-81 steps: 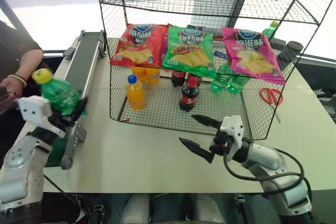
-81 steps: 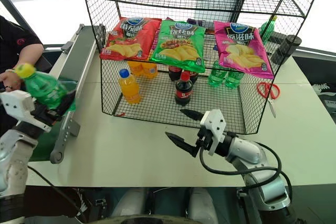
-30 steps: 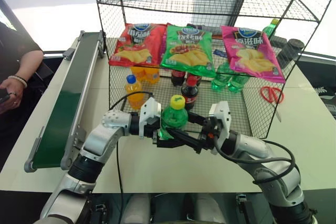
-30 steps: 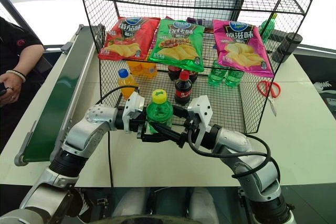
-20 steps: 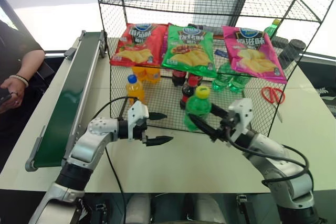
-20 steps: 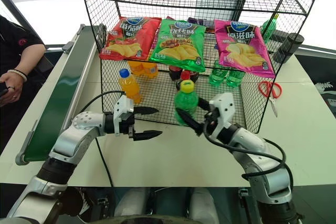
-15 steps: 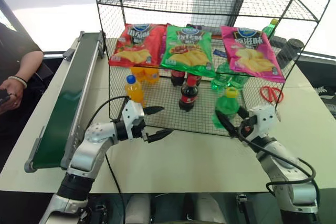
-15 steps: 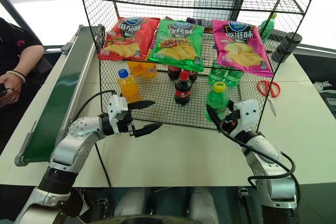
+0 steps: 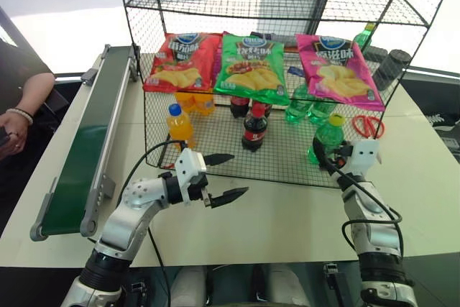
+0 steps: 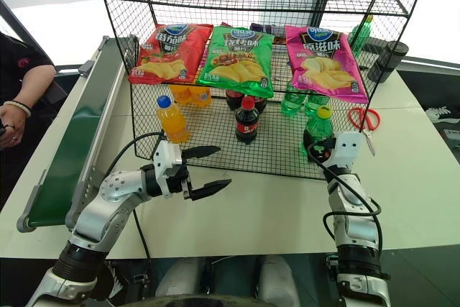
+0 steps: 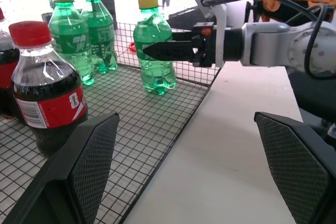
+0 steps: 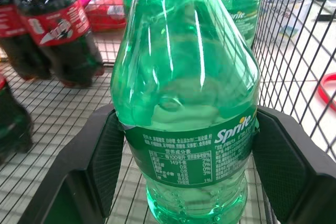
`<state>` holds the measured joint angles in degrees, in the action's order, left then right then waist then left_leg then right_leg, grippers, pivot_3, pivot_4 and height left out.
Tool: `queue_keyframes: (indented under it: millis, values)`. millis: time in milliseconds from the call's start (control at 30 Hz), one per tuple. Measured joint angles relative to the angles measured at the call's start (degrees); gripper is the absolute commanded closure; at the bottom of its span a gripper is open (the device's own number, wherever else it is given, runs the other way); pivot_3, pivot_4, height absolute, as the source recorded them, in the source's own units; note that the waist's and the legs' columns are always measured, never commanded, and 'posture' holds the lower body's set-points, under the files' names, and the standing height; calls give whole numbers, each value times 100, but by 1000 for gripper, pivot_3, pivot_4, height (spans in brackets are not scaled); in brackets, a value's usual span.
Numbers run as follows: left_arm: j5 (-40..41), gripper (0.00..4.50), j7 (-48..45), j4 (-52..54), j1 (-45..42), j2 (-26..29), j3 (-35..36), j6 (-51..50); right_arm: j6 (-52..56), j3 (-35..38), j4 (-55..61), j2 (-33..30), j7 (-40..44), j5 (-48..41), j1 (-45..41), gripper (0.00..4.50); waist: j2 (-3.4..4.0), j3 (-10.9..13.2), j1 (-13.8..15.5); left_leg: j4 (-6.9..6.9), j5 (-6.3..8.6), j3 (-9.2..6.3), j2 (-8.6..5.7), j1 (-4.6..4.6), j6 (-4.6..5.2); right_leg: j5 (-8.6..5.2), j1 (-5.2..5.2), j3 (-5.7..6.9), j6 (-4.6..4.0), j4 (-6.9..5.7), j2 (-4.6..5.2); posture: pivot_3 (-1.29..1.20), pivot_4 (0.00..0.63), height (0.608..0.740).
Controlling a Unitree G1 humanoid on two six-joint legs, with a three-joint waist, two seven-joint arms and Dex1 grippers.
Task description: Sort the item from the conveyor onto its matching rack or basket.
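Right tool (image 11: 157, 51) pinching soda bottle (image 9: 328, 136), upright on rack (image 9: 287, 150) floor | cap cut off in right wrist view | left tool (image 9: 221, 176) spread, before rack.

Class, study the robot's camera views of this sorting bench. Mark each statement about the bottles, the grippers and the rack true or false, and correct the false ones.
1. The right gripper grips the green soda bottle. True.
2. That bottle has a red cap. False: yellow.
3. The left gripper holds the cola bottle. False: it is open and empty.
4. The conveyor belt carries nothing. True.
5. The held bottle stands on the rack floor. True.
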<state>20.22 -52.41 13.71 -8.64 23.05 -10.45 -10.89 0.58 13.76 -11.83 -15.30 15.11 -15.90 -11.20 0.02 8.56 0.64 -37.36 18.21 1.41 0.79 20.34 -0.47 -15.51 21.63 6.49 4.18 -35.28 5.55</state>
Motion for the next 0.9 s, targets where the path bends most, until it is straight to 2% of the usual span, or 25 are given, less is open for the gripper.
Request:
queue_keyframes:
  millis: [333, 367, 400, 433, 600, 900]
  values:
    - [-91, 130, 72, 0, -2, -6, -52, 5, -337, 59, -588, 36, 128, -80, -335, 1498, 2, -1, 4, 0, -1, 0, 1, -2, -1, 0, -4, 0, 0, 0, 3, 0, 150, 729]
    - [-96, 0, 71, 0, -2, -6, -74, 5, -336, 70, -587, 51, 161, -120, -335, 491, 2, -1, 3, -1, -1, 0, 1, -1, -2, 0, -4, 0, 0, 1, 3, 0, 150, 729]
    - [-100, 0, 71, 0, -2, -6, -102, 7, -334, 67, -587, 60, 208, -136, -335, 192, 1, -1, 2, -1, -1, 0, 1, -1, -1, 0, -4, 0, 0, 1, 4, 0, 150, 729]
    - [-104, 0, 69, 0, -2, -6, -131, 10, -333, 50, -576, 77, 253, -153, -334, 85, 2, -1, 6, -1, -1, 0, 1, -2, -1, 0, -5, 0, 0, 1, 4, 0, 150, 729]
    - [-116, 0, 72, 0, -5, -1, -182, 20, -328, 32, -329, 65, 278, -150, -147, 85, 4, -2, 9, -1, -1, -1, 1, -2, -1, 0, -7, 0, 0, 3, 8, 0, 150, 729]
    - [-150, 0, 147, -2, 0, 33, -179, 16, 101, -101, 1259, -99, 243, -2, 938, 85, 18, -7, 24, 2, 0, -4, 1, 3, -1, 0, -7, 0, 1, 10, 8, 0, 150, 729]
